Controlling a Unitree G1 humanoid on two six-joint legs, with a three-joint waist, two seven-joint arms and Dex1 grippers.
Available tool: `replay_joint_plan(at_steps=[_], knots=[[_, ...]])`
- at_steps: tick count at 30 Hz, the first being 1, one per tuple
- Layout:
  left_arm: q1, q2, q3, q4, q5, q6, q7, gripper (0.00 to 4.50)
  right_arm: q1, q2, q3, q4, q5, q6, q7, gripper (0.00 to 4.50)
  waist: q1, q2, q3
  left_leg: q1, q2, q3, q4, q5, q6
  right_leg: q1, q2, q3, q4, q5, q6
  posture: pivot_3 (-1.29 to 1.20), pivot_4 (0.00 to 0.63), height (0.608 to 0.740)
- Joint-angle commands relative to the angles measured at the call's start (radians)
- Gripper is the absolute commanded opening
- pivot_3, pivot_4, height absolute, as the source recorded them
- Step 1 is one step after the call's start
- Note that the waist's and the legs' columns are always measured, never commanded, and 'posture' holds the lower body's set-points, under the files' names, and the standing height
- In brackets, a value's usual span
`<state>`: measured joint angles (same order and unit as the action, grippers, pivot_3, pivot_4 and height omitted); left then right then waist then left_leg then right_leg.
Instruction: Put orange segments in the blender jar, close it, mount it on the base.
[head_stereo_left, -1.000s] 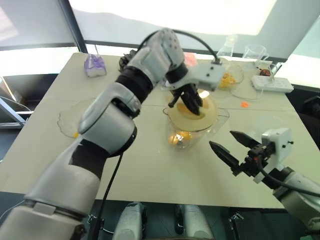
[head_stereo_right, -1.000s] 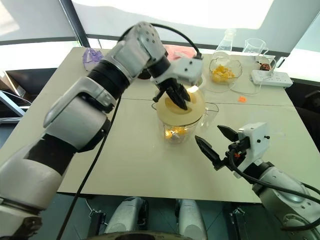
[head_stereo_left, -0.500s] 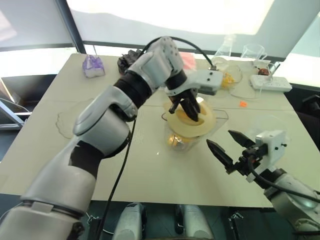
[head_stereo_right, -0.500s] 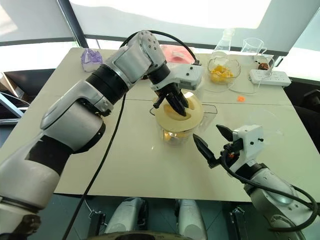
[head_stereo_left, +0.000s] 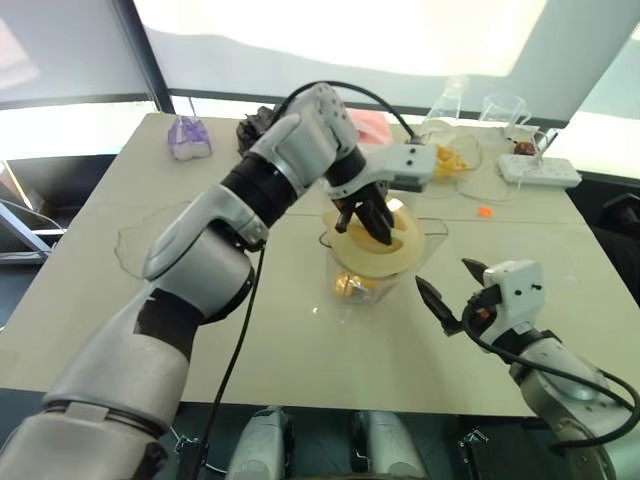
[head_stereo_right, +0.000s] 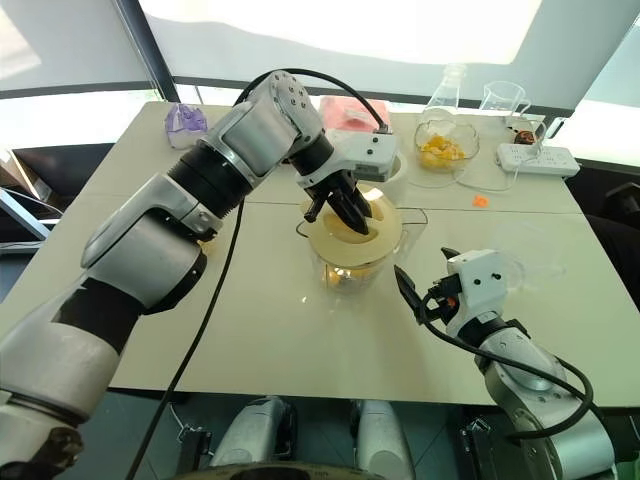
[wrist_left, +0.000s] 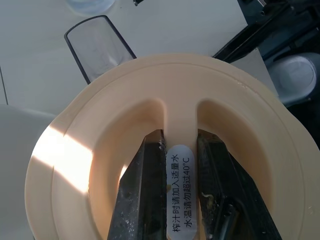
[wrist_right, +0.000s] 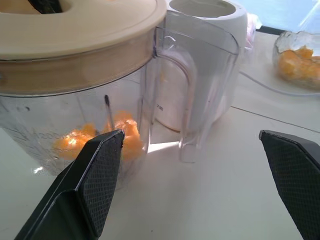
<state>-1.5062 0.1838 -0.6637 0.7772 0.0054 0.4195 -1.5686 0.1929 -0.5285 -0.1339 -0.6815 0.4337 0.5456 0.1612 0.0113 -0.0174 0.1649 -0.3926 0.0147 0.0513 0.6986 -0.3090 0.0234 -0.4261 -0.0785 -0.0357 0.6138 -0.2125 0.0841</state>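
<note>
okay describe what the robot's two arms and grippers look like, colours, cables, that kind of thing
Both arms have glossy silver-grey shells with black sections at the joints. A black cable loops above the left arm, and another runs along the right forearm. Each wrist carries a white boxy housing. The left gripper and right gripper each have two black tapered fingers; the right's pads show a fine diamond texture.

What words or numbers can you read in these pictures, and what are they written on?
"榨汁时请加入适量水" and "水温请勿超过40°C": a white sticker on the cream lid's handle rib, pinched by the left gripper.
Faint raised scale marks on the blender jar wall: too faint to read.
A small dark mark on the base: too small to read.
</note>
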Motion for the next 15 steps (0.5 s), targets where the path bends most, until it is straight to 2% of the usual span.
replay_joint_plan(at_steps=[1, 6, 15], knots=[[0.061, -0.03, -0.036, 0.032, 0.047, 0.005, -0.044, 0.24, -0.047, 0.026, 0.01, 0.061, -0.06, -0.053, 0.002, 4.5, 0.001, 0.0, 0.0, 0.0, 0.0, 0.0, 0.0, 0.0, 0.0, 0.0, 0.0, 0.0, 0.0, 0.0, 0.0, 0.0, 0.15, 0.74], [0.074, -0.036, -0.02, 0.013, 0.057, 0.004, -0.046, 0.24, -0.116, 0.076, 0.03, 0.132, -0.074, -0.075, 0.039, 4.5, 0.002, 0.002, -0.001, 0.0, 0.0, 0.0, 0.0, 0.0, 0.0, 0.0, 0.0, 0.0, 0.0, 0.0, 0.0, 0.0, 0.15, 0.74], [0.073, -0.03, -0.016, 0.0, 0.04, 0.004, -0.046, 0.24, -0.274, 0.133, 0.079, 0.38, -0.207, -0.153, 0.035, 4.5, 0.0, 0.002, -0.001, 0.0, -0.001, 0.0, 0.0, 0.0, 0.0, 0.0, -0.001, 0.001, 0.0, 0.0, 0.0, 0.0, 0.15, 0.74]])
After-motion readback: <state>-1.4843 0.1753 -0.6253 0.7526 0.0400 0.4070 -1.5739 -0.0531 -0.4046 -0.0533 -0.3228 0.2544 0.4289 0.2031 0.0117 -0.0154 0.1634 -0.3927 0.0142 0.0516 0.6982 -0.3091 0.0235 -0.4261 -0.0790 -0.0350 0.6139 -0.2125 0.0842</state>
